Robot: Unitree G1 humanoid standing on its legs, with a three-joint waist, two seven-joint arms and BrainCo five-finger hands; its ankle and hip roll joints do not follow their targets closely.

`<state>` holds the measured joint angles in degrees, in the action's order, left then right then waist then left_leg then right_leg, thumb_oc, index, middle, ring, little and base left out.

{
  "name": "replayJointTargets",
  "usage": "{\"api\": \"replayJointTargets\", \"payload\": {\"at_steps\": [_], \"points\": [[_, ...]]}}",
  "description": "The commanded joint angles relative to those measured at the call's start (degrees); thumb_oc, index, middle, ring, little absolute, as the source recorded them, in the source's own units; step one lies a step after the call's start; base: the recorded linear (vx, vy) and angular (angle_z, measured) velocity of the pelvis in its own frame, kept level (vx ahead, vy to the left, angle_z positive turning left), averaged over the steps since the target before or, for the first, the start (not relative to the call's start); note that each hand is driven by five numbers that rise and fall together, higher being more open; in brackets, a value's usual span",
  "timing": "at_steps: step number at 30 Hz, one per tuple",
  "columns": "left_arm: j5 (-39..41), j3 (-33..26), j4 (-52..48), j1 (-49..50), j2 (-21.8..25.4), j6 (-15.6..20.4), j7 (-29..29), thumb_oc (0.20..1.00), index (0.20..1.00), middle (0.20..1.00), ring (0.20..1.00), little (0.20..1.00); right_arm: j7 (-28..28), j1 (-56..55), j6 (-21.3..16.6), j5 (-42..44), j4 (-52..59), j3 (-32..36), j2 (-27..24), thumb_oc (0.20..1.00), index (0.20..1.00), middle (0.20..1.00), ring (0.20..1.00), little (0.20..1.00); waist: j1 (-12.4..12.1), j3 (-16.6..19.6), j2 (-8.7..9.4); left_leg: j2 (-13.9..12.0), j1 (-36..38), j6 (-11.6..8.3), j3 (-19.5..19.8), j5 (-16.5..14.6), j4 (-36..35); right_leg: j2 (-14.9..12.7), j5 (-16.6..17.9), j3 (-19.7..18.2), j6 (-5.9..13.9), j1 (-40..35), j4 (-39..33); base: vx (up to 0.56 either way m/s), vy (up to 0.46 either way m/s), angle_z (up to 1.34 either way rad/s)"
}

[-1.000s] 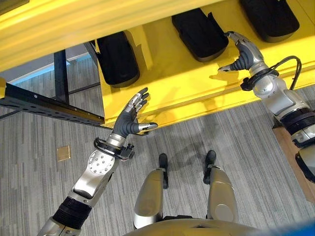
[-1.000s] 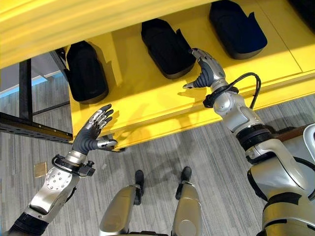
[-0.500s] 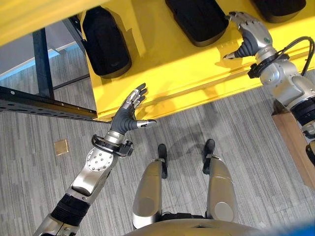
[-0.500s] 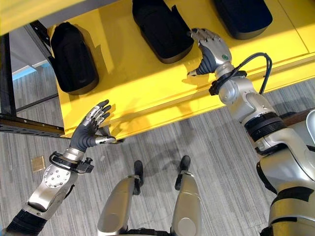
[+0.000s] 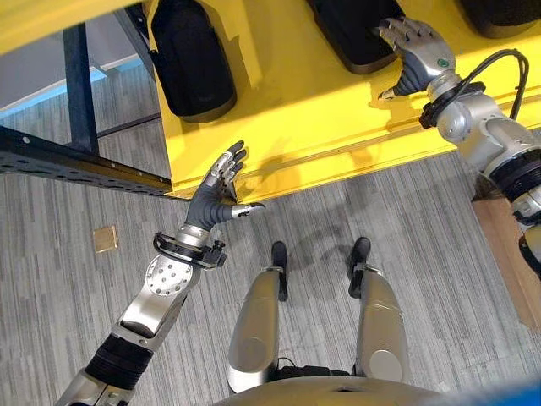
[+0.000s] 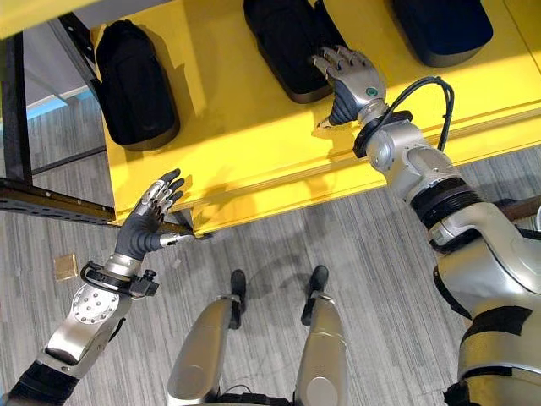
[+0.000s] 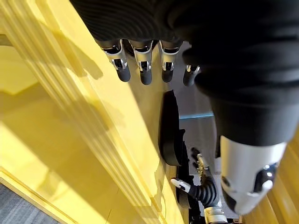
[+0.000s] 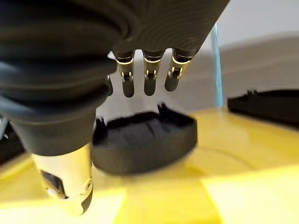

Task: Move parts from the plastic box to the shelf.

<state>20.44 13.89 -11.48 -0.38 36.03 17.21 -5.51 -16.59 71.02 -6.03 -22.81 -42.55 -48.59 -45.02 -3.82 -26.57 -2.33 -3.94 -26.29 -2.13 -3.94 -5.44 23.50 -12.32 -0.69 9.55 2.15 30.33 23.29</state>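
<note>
**Parts on the yellow shelf, both my hands empty**

My right hand is up over the yellow shelf, fingers spread and relaxed, holding nothing. Its fingertips reach the near end of the middle black part; I cannot tell whether they touch it or hang just above it. In my right wrist view the same part lies flat on the yellow board just past my fingers, which hang straight over it.

My left hand is lower, in front of the shelf's front edge near its left corner, palm turned toward the shelf, fingers straight and thumb stuck out to the side. It carries nothing and I cannot tell whether it touches the edge.

In view on the shelf are three black parts in a row, well apart from each other. The left part sits near the left end, lying lengthwise from front to back. The middle one is at my right hand. The right part lies further right, its far end cut off at the frame's top.

A dark metal rack beam runs off to the left of the shelf, above the grey carpet.
</note>
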Motion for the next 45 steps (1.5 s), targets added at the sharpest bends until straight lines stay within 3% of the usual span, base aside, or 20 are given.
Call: {"api": "replayJointTargets", "payload": {"at_steps": [1, 13, 29, 45], "points": [[-1.84, -3.04, -5.78, 3.07, 2.55, 4.31, -2.51, 1.000, 1.000, 1.000, 1.000, 1.000, -1.74, 6.72, 0.07, -1.17, -0.38, -2.72, -0.92, 1.000, 1.000, 1.000, 1.000, 1.000, -0.15, 2.16, 1.03, 2.11, -2.04, 1.99, -0.66, 0.68, 0.61, 1.28, -3.47, -1.52, 2.04, -0.29, 3.39, 0.01, -0.001, 0.06], [-1.73, -2.68, -6.16, 2.74, 2.73, 4.92, -3.39, 1.000, 1.000, 1.000, 1.000, 1.000, -1.76, 9.98, 0.60, -0.74, -8.99, -6.37, 3.39, 1.000, 1.000, 1.000, 1.000, 1.000, -1.54, 0.94, 0.88, 2.28, -4.23, 2.05, 0.02, 1.33, 0.42, 1.28, -2.99, -0.87, 1.93, 1.73, 3.28, 0.00, 0.003, 0.03], [-2.33, -3.80, -6.51, 3.17, 3.30, 5.64, -3.80, 1.000, 1.000, 1.000, 1.000, 1.000, 1.37, 9.05, -0.42, -1.99, -3.63, -8.21, 4.75, 1.000, 1.000, 1.000, 1.000, 1.000, -2.01, 0.85, 1.61, 2.49, -4.62, 2.11, 0.25, 0.80, 1.19, 1.31, -3.12, -1.18, 1.78, 1.84, 3.65, 0.00, 0.000, 0.00], [-2.87, -4.55, -6.25, 3.50, 3.42, 5.79, -4.42, 1.000, 1.000, 1.000, 1.000, 1.000, 0.70, 9.17, -1.08, 2.54, -1.03, -4.96, 5.68, 1.000, 1.000, 1.000, 1.000, 1.000, -1.87, 1.09, 2.09, 2.41, -4.11, 2.14, -0.02, 0.47, 1.40, 1.28, -3.10, -1.17, 1.82, 1.37, 3.59, 0.00, 0.000, 0.00]]}}
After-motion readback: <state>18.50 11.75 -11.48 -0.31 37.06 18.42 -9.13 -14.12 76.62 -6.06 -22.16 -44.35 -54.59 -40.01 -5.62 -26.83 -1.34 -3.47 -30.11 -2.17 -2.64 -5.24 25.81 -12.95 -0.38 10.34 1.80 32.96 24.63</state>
